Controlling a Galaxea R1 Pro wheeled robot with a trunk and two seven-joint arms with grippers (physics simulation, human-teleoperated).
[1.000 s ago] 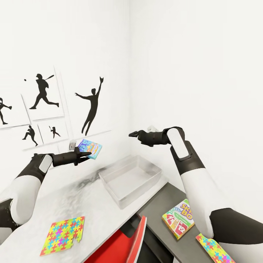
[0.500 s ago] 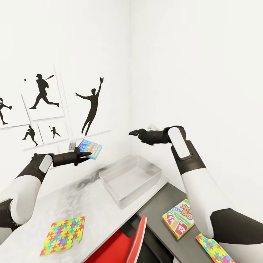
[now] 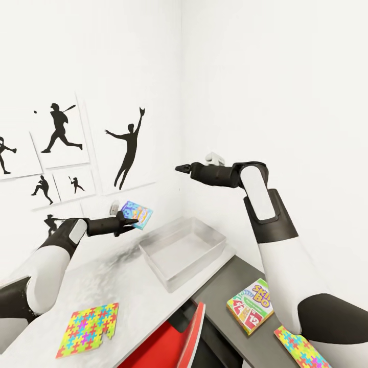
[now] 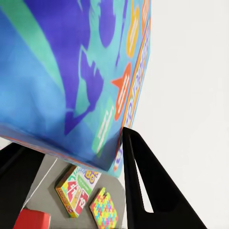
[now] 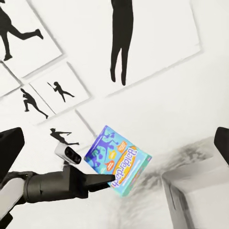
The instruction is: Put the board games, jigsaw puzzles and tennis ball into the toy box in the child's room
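Note:
My left gripper (image 3: 132, 221) is shut on the mostly blue board game (image 3: 136, 212), held in the air left of the light grey toy box (image 3: 153, 263) on the table (image 3: 97, 278). The left wrist view has that game (image 4: 71, 71) close up against one dark finger (image 4: 145, 191). My right gripper (image 3: 180, 167) hangs open above the toy box's far end, empty. The green and white board game (image 3: 250, 305) and one jigsaw puzzle (image 3: 301, 348) lie on the dark side unit (image 3: 225, 278). Another puzzle (image 3: 89, 328) lies on the pale desk top. The tennis ball is out of view.
A red and white chair (image 3: 176, 340) is tucked under the desk's front edge. White walls meet in a corner right behind the toy box, with black sports silhouettes (image 3: 128, 145) on the left wall. The desk top between puzzle and toy box is bare.
My left gripper has carried the blue game to the right, closer to the toy box. My right arm has risen and its gripper sits higher and slightly left.

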